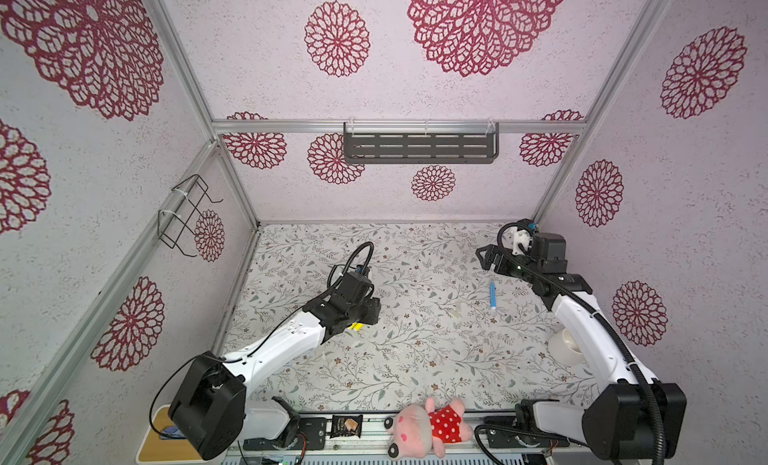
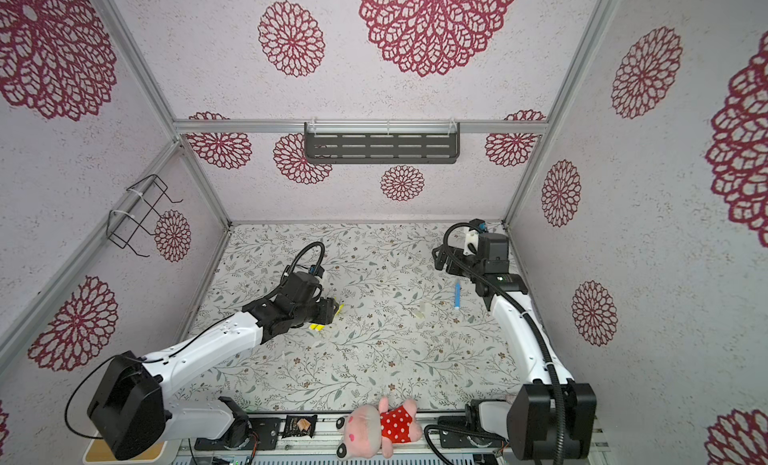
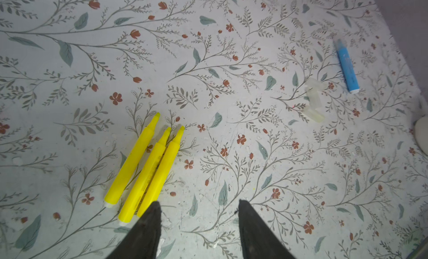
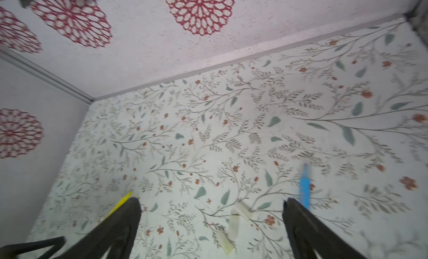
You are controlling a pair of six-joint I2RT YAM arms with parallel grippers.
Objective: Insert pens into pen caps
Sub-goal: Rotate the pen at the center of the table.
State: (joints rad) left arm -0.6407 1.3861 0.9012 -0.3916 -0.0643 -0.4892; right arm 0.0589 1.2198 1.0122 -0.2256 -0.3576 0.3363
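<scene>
A robotics lab booth. Aluminium framing holds wallpapered panels around a covered table with mounted robot arms

Nothing legible is showing: faint print is running along the blue pen, a yellow pen and the dark packet by the surface's front edge, all too small to read.

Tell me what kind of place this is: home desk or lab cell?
Most likely a staged robot test booth, not a home. Wallpapered panels sit in an aluminium frame, a left arm and right arm are mounted at the front edge, and pens lie on a floral table cover.
</scene>
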